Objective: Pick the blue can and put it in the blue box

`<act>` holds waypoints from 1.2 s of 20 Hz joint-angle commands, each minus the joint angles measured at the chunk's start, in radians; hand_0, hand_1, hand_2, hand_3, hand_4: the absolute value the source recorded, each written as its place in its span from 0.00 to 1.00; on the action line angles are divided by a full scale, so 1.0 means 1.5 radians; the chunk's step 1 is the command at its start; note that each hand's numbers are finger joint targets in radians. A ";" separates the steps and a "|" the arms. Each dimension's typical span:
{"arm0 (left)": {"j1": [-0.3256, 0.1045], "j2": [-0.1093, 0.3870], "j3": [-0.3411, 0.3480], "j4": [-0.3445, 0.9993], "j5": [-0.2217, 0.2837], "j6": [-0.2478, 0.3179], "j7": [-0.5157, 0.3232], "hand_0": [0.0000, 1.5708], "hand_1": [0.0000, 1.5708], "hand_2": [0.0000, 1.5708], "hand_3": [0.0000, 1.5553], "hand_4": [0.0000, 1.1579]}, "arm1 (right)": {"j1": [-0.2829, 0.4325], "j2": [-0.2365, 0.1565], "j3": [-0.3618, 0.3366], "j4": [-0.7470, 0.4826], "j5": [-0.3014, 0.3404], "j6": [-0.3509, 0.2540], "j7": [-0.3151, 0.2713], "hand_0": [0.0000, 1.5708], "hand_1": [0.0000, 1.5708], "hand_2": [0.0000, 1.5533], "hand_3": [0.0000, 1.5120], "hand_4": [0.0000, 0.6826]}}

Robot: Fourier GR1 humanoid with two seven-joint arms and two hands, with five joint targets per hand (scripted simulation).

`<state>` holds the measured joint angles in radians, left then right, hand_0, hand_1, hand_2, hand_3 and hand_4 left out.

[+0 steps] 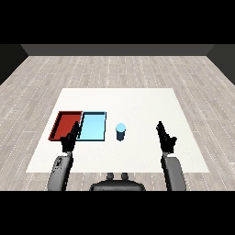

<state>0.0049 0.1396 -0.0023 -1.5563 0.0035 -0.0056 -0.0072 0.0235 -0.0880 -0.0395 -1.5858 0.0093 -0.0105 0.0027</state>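
A blue can [120, 132] stands upright on the white table, just right of the light blue tray [93, 126]. My right hand [165, 137] hovers well to the right of the can with its fingers straight, holding nothing. My left hand [69, 138] is raised over the near edge where the red tray [65, 124] and the light blue tray meet, fingers straight and holding nothing. Both trays hold nothing.
The white table [137, 105] stretches wide behind and to the right of the can. A grey wooden floor surrounds it.
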 commanded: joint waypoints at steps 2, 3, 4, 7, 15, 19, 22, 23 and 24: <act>-0.009 -0.011 0.013 -0.006 -0.002 -0.006 0.004 0.00 0.00 0.00 0.00 0.00 | -0.036 0.026 0.025 0.009 0.031 -0.024 0.011 0.00 0.00 0.00 0.00 0.00; -0.012 -0.012 0.015 -0.010 0.002 -0.005 0.005 0.00 0.00 0.00 0.00 0.00 | -0.054 0.037 0.038 0.014 0.044 -0.037 0.017 0.00 0.00 0.00 0.00 0.00; -0.016 -0.013 0.017 -0.014 0.005 -0.004 0.007 0.00 0.00 0.00 0.00 0.00 | -0.072 0.048 0.050 0.021 0.057 -0.050 0.022 0.00 0.00 0.00 0.00 0.00; -0.048 -0.045 0.028 -0.075 0.055 -0.017 -0.140 0.00 0.00 0.00 0.00 0.00 | -0.120 0.058 0.078 -0.005 -0.044 -0.011 -0.051 0.00 0.00 0.00 0.00 0.00; 0.016 -0.046 0.024 -0.088 0.058 -0.057 -0.241 0.00 0.00 0.00 0.00 0.00 | -0.096 0.058 0.122 0.052 -0.069 -0.014 -0.165 0.00 0.00 0.00 0.00 0.00; 0.018 -0.036 0.045 -0.098 0.084 -0.078 -0.232 0.00 0.00 0.00 0.00 0.00 | -0.124 0.059 0.088 0.077 -0.072 -0.013 -0.170 0.00 0.00 0.00 0.00 0.00; -0.073 -0.041 0.062 -0.007 0.077 -0.060 -0.245 0.00 0.00 0.00 0.00 0.00 | -0.109 0.059 0.101 0.048 -0.076 -0.010 -0.152 0.00 0.00 0.00 0.00 0.00; -0.009 -0.030 0.056 -0.073 0.086 -0.084 -0.232 0.00 0.00 0.00 0.00 0.00 | -0.151 0.059 0.072 0.119 -0.089 0.004 -0.186 0.00 0.00 0.00 0.00 0.00; 0.020 -0.070 0.024 -0.043 0.051 -0.061 -0.295 0.00 0.00 0.00 0.00 0.00 | -0.099 0.054 0.097 -0.007 -0.083 0.007 -0.094 0.00 0.00 0.00 0.00 0.00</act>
<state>-0.0160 0.0726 0.0639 -1.6262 0.1071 -0.1074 -0.3871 -0.1535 -0.0020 0.0912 -1.5170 -0.1065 -0.0138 -0.2013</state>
